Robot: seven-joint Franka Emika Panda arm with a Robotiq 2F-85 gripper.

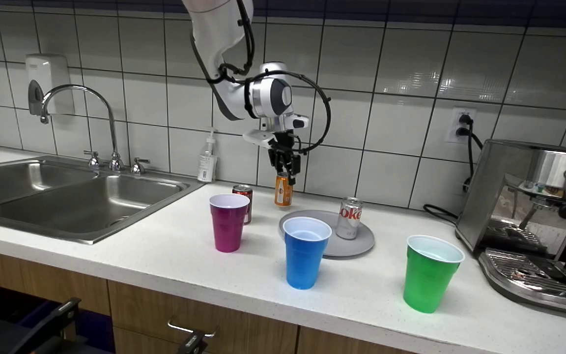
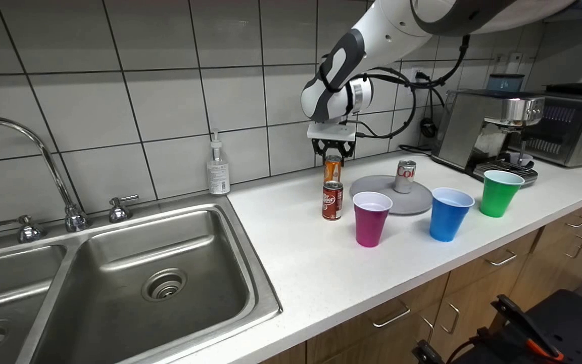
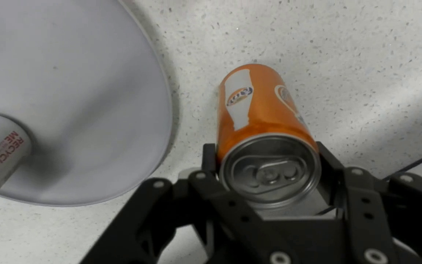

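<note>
My gripper (image 3: 266, 148) has its black fingers on both sides of an upright orange can (image 3: 262, 106), close against it near the top. In an exterior view the can (image 1: 283, 195) is under the gripper (image 1: 284, 173) near the tiled wall; whether it touches the counter is unclear. A grey plate (image 3: 115, 44) lies beside it, bearing a silver Coke can (image 1: 350, 221), partly visible in the wrist view (image 3: 2, 150). A dark red Dr Pepper can (image 2: 332, 201) stands near the orange can. Purple (image 1: 229, 226), blue (image 1: 306, 258) and green (image 1: 430, 278) cups stand nearer the counter's front edge.
A double steel sink (image 2: 164, 237) with a faucet (image 1: 111, 118) is at one end of the counter. A soap bottle (image 2: 218, 172) stands by the wall. A coffee machine (image 1: 533, 206) stands at the other end. The tiled wall (image 1: 342, 123) runs behind the gripper.
</note>
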